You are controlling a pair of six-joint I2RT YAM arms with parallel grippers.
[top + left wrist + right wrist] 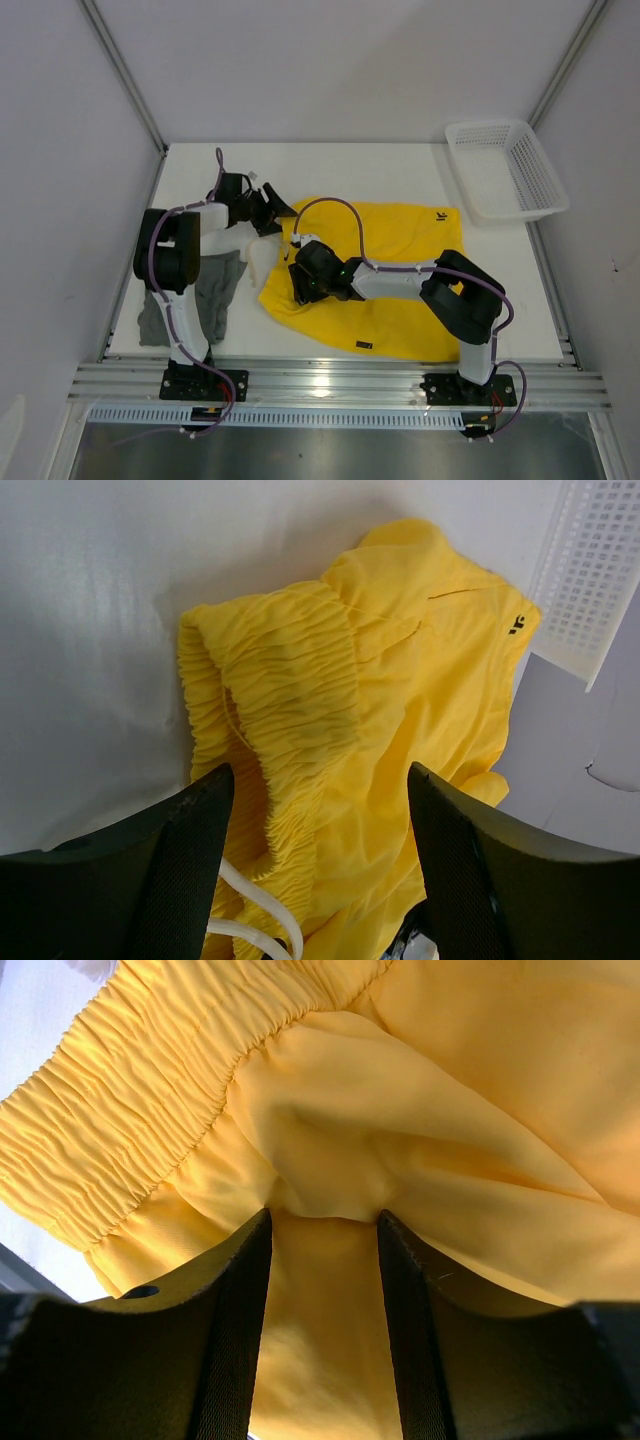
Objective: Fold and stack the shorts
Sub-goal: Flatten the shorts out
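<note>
1. Left gripper (318, 780) spread wide, holding nothing, over the yellow shorts' (420, 710) waistband (290, 670)
2. Right gripper (323, 1222) half apart, yellow cloth bunched between; gripped or not, I cannot tell
3. Yellow shorts lie rumpled centre; grey shorts (228, 288) folded left, beneath the left arm (170, 260); yellow not folded, nothing stacked
4. Only the top view shows the grey shorts; wrist views show the waistband gathers

plain white walls (330, 60) enclose a white table (400, 165); aluminium rails (330, 378) in front, mesh basket (505, 168) far right.
</note>
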